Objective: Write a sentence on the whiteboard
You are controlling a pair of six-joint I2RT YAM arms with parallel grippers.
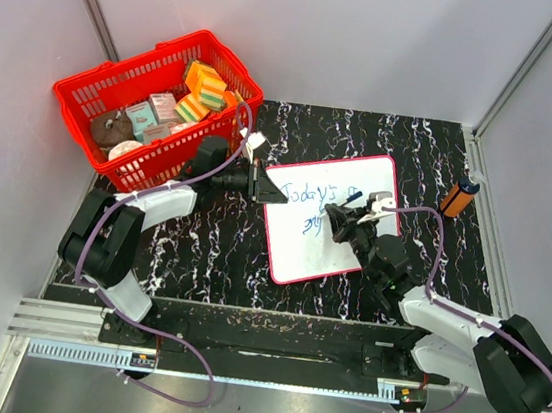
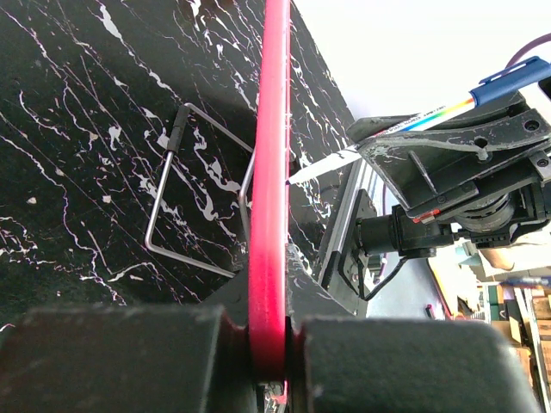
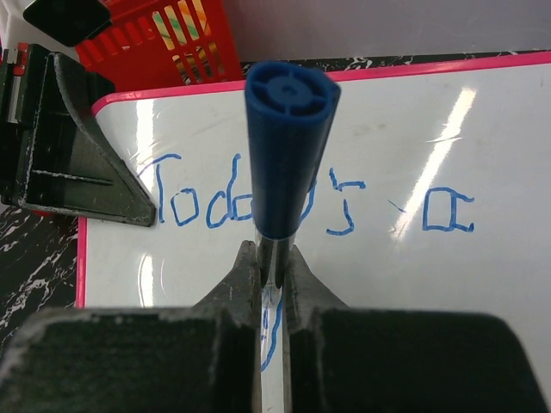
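The whiteboard (image 1: 327, 243) is held tilted over the black marbled table, white with a red-pink rim. My left gripper (image 1: 265, 183) is shut on its left edge; in the left wrist view the rim (image 2: 269, 172) runs up from between the closed jaws of this gripper (image 2: 269, 344). My right gripper (image 3: 273, 267) is shut on a blue marker (image 3: 288, 129) held over the board (image 3: 430, 301). The sentence (image 3: 198, 202) reads "Today's a" in blue, with a few more strokes below it, partly hidden by my fingers. The marker's tip (image 2: 297, 178) is at the board.
A red basket (image 1: 158, 101) with sponges and small boxes stands at the back left, close behind the left arm. An orange and blue cylinder (image 1: 460, 197) lies right of the board. A wire stand (image 2: 185, 198) rests on the table beside the rim. Grey walls enclose the table.
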